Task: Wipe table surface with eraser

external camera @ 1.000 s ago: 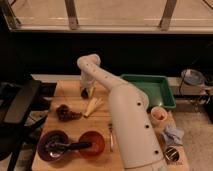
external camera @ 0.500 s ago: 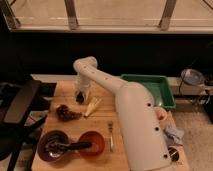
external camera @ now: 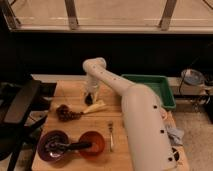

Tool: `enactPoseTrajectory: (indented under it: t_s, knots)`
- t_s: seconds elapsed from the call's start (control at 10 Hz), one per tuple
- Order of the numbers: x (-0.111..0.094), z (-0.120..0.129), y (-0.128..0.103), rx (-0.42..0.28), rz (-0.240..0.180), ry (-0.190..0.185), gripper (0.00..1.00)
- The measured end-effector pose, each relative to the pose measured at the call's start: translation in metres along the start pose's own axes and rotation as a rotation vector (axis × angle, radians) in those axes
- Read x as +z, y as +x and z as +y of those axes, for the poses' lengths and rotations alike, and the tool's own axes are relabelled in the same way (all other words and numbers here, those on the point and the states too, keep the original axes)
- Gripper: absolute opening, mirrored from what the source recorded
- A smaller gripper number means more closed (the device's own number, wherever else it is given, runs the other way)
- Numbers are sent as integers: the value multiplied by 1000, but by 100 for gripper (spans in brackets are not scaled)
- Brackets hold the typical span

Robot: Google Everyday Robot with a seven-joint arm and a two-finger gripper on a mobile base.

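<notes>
The light tan wooden table surface (external camera: 75, 129) fills the lower left of the camera view. My white arm reaches from the lower right across to the table's far side. My gripper (external camera: 90, 97) points down there, close above or on the wood. A small dark shape sits at its tip. I cannot tell whether this is the black eraser or part of the gripper. No separate eraser shows elsewhere on the table.
A pale banana-like object (external camera: 96, 106) lies just in front of the gripper, with dark grapes (external camera: 67, 113) to its left. Two bowls (external camera: 54, 145) (external camera: 93, 143) and a fork (external camera: 111, 135) sit near the front edge. A green tray (external camera: 159, 84) is at the right, and a black chair (external camera: 20, 107) at the left.
The gripper end swung left along the table's far side, then came back right, and now sits just behind the pale object. The pale object has turned; the other objects on the table have stayed in place.
</notes>
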Motion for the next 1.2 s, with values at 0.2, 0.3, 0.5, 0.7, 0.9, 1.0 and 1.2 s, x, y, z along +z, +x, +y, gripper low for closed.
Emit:
enactPoseTrajectory:
  t_s: [0.2, 0.3, 0.5, 0.7, 0.9, 1.0, 1.2]
  knots:
    - [-4, -10, 26, 0, 9, -12, 0]
    - [-4, -18, 34, -10, 14, -19, 0]
    - [-3, -44, 37, -50, 22, -22, 0]
    - [-9, -61, 27, -102, 35, -13, 0]
    - [-16, -77, 9, -168, 49, 2, 0]
    - [-17, -84, -5, -202, 48, 7, 0]
    - [-14, -79, -33, -235, 27, 19, 0]
